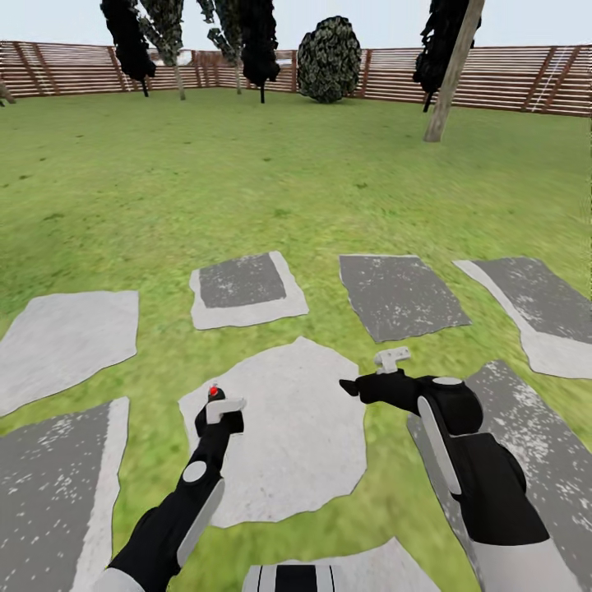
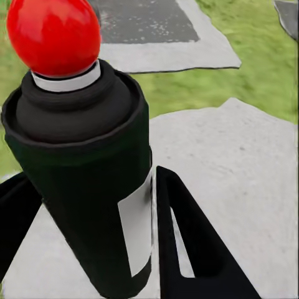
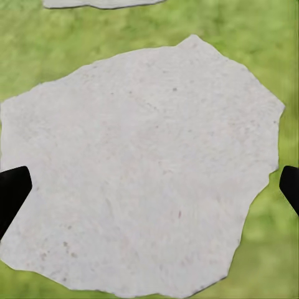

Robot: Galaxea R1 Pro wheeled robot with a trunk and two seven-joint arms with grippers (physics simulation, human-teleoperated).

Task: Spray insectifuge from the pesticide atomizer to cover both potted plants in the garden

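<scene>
Two arms low over the paving in the head view. Left hand (image 1: 215, 409) closed around the pesticide atomizer (image 1: 214, 393), a red cap peeking above the fingers, held over a pale stepping slab (image 1: 304, 444). Right hand (image 1: 352, 386) empty, pointing inward across the same slab. Beyond: lawn (image 1: 247, 181), more slabs, dark trees, a leaning trunk (image 1: 452, 74), a brown slat fence (image 1: 510, 78). No potted plant anywhere here. Pickup step judged done; transit or search for the first plant in hand. Next move likely calls for turning the base or head until a grey pot appears, then closing in with the nozzle kept upright.

Left wrist view: atomizer (image 2: 81, 174) close up, dark bottle, white label band, round red spray head, clamped between black fingers (image 2: 193, 249) — the grip itself, barely readable from the head.

Right wrist view: two dark fingertips (image 3: 12, 193) at opposite edges, spread wide, nothing between them but the pale slab (image 3: 143, 168) and grass — confirms an empty, released hand.
</scene>
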